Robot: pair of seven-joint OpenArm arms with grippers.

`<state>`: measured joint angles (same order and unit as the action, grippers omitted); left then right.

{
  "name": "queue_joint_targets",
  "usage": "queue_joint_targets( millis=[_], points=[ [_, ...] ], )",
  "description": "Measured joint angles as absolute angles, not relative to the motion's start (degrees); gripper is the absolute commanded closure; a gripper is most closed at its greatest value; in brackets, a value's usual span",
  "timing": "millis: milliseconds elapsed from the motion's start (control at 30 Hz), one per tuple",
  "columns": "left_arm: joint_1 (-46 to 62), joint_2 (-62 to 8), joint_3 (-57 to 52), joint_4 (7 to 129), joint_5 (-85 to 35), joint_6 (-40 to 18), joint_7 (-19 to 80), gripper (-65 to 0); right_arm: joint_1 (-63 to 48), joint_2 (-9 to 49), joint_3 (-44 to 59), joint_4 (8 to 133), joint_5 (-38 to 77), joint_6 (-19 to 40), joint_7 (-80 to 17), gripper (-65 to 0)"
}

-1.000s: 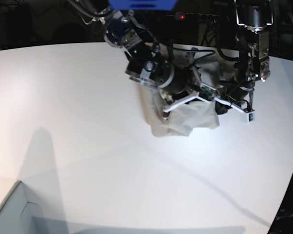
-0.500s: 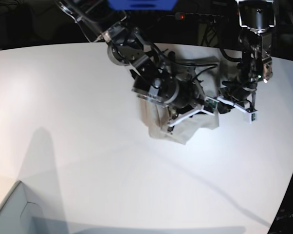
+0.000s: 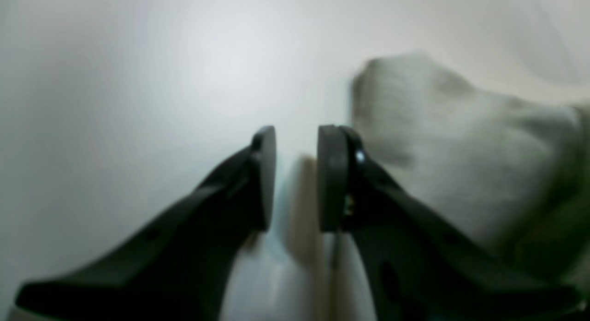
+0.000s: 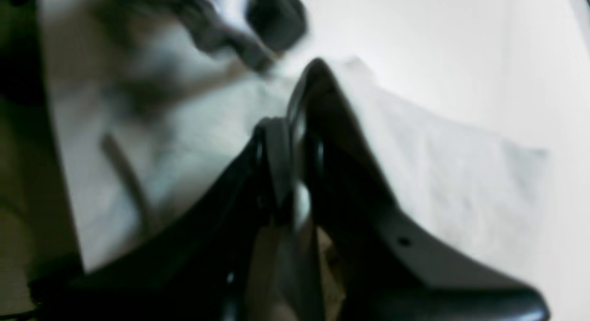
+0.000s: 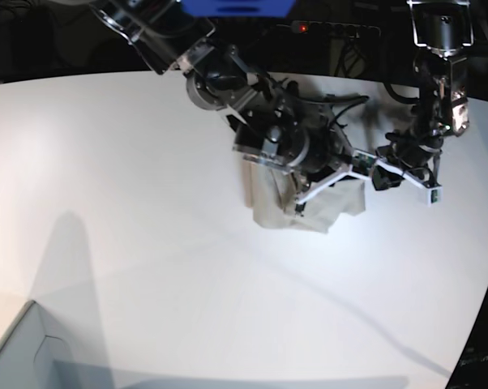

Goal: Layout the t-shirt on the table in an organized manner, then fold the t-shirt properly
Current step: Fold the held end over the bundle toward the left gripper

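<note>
Right gripper (image 4: 295,141) is pinched nearly closed on a fold of the t-shirt (image 5: 309,203), with cloth draped over its right finger in the right wrist view. Left gripper (image 3: 295,173) stands a little way apart with nothing between its jaws; only bare table (image 3: 115,81) shows in the gap, and a lump of the shirt lies just beside its right finger, apart from the pads as far as the blur allows.

Seen from the base view, the shirt is a crumpled heap near the middle of the table's far edge, mostly under the right arm, with the left gripper just off its right edge.

Risks, as I judge them: with only one hold, any pull may drag the whole heap across the table instead of spreading it. The thin pinch could slip free. The left gripper, so near the other arm, could foul it or close on table rather than cloth.
</note>
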<state>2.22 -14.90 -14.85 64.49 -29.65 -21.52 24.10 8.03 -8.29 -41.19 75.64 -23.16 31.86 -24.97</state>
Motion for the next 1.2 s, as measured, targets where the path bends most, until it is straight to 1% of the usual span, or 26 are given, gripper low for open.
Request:
queue_joint_targets(
  millis=[33,67,133,267,367,433,467,533,567,667,767,1000,1200],
  points=[
    [2.35,-14.87,-14.83,64.49,-29.85,-22.79,24.10,-15.3,8.05,-8.29,-41.34,74.85,-23.18,31.86,-25.17,-0.6],
    [2.33,-14.81,-14.76,64.49,-29.78,-23.22,24.27,-15.3,8.03,-8.23,-41.32,74.35,-23.18,31.88,-25.36,-3.0],
    [2.33,-14.85,-14.79,64.49,-29.56,-23.22,24.21,-15.3,8.03,-8.05,-41.32,73.87,-23.35,31.86,-25.56,-10.0],
    [2.37,-17.21,-14.70,64.42,-29.39,-23.42,24.25,-15.3,8.01,-7.97,-41.32,74.11,-23.38,31.88,-25.39,-26.3],
    [3.14,-18.26,-17.87,64.49,-29.69,-23.44,24.05,-15.6,7.68,-7.94,-41.32,75.09,-23.38,31.88,-25.61,-35.8],
    [3.95,-18.28,-21.67,64.49,-29.61,-23.40,24.67,-15.7,7.09,-7.94,-41.95,77.54,-23.49,31.86,-25.52,-40.4],
    [4.12,-18.26,-23.70,64.49,-29.61,-23.55,26.46,-15.7,6.61,-7.97,-42.35,78.96,-23.40,31.86,-25.50,-41.5],
    [4.05,-18.22,-28.36,64.36,-28.86,-23.81,30.30,-16.3,5.23,-8.14,-42.63,82.00,-23.11,31.83,-25.32,-41.7],
    [3.90,-18.17,-30.61,64.27,-28.93,-23.88,31.79,-17.8,4.62,-8.14,-42.59,83.42,-23.31,31.86,-25.50,-41.7],
    [3.49,-18.35,-36.03,64.29,-28.91,-23.83,34.17,-23.1,2.35,-8.25,-37.98,90.04,-23.55,31.83,-26.00,-42.2],
    [3.49,-18.37,-39.29,64.27,-28.77,-23.83,34.81,-23.9,-0.25,-8.45,-34.54,96.27,-23.73,31.64,-25.67,-42.2],
    [3.73,-18.06,-39.88,64.27,-28.91,-23.83,35.16,-23.9,-8.69,-8.14,-28.82,99.96,-23.79,31.66,-26.46,-42.2],
    [3.66,-17.91,-39.81,64.27,-28.97,-23.83,35.16,-23.9,-13.98,-8.23,-28.53,101.19,-23.62,31.66,-29.41,-42.2]
  ],
)
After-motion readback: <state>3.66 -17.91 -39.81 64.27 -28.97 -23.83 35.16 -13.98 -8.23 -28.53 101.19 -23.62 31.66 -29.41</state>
